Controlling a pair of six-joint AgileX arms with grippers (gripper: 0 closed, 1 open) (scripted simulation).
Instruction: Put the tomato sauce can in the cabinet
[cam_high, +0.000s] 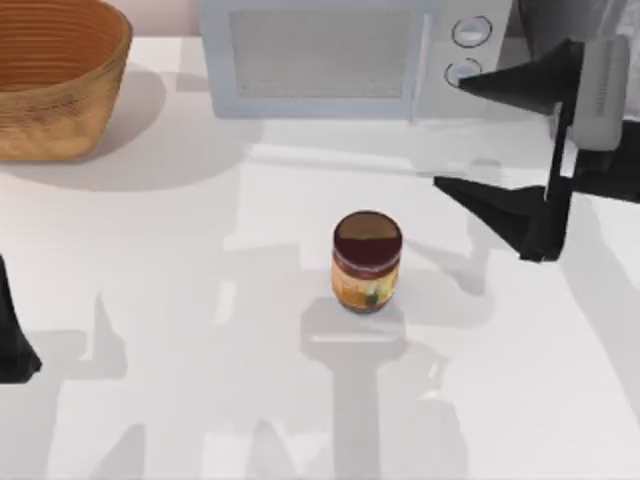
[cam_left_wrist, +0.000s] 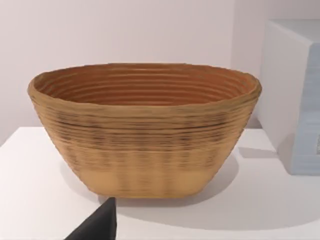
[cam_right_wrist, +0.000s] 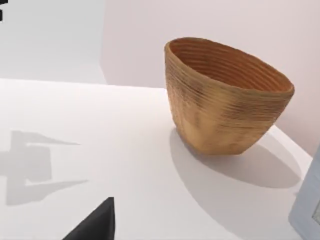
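Observation:
The tomato sauce can (cam_high: 367, 261) stands upright near the middle of the white table (cam_high: 200, 400), showing a dark maroon top and a yellow-orange label. My right gripper (cam_high: 450, 133) hovers to the can's right and a little farther back. It is open, its two black fingers (cam_high: 500, 205) spread wide, pointing left and holding nothing. There is a gap between it and the can. My left gripper (cam_high: 12, 345) is parked at the table's left edge, well away from the can. The cabinet is partly in view.
A woven basket (cam_high: 50, 75) sits at the back left, also in the left wrist view (cam_left_wrist: 145, 130) and right wrist view (cam_right_wrist: 225, 100). A pale microwave (cam_high: 330, 55) with two round knobs stands at the back centre, just behind the right gripper.

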